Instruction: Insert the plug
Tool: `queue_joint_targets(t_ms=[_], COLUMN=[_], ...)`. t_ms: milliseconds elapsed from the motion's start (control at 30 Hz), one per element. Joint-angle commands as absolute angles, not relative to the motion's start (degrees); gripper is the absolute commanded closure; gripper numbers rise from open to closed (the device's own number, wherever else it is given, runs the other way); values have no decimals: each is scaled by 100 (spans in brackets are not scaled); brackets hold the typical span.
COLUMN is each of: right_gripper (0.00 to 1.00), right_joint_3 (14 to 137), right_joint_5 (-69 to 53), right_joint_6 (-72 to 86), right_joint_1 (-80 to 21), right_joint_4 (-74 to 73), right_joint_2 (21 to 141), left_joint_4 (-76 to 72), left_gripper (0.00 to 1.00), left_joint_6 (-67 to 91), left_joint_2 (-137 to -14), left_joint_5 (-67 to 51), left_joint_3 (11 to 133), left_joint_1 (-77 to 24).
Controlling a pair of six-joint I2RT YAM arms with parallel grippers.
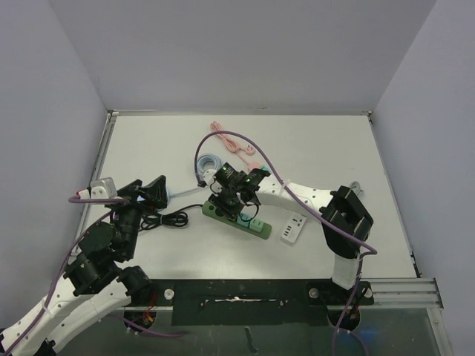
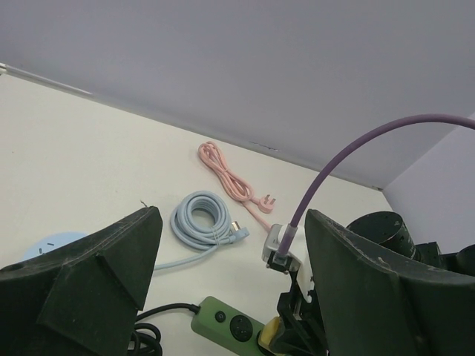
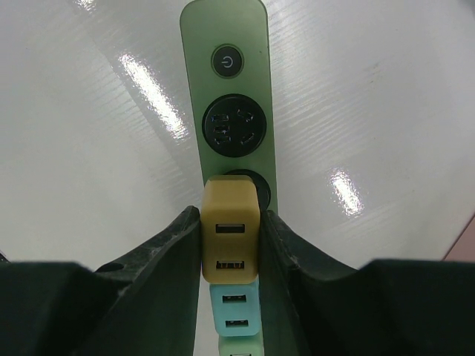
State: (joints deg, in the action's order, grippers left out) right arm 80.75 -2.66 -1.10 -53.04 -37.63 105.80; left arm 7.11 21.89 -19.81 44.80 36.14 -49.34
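White tabletop (image 1: 334, 148) boxed in by lilac walls, and our right fingers (image 3: 171, 252) were clamped on the yellow plug (image 3: 231, 230). It sat right over the second round socket of the green power strip (image 3: 226, 44), touching a teal plug (image 3: 236, 311) next along the strip, though we couldn't tell if it was fully seated. Our left fingers (image 2: 111, 259) were spread wide apart off to the left near the strip's black cord (image 1: 174, 219), while a blue cable coil (image 2: 204, 216) and a pink cable (image 2: 230, 174) lay farther back.
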Motion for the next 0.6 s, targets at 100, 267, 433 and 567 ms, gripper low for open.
queue_joint_targets(t_ms=[100, 267, 433, 567], right_gripper=[70, 63, 57, 54], right_joint_3=[7619, 7605, 7835, 7997], right_joint_5=[-689, -856, -911, -840], right_joint_6=[73, 10, -188, -324], right_joint_1=[-4984, -4808, -4909, -5042], right_joint_4=[-3461, -3438, -3651, -3849], right_joint_2=[10521, 10361, 10433, 10481], left_joint_4=[536, 532, 527, 545], left_gripper=[23, 23, 23, 23], left_joint_6=[2188, 2177, 2171, 2167], left_joint_2=[-2059, -2048, -2065, -2066], left_joint_5=[4535, 4543, 4544, 4555], left_joint_3=[3683, 3683, 3683, 3683], left_joint_1=[-4929, -4923, -4925, -4928])
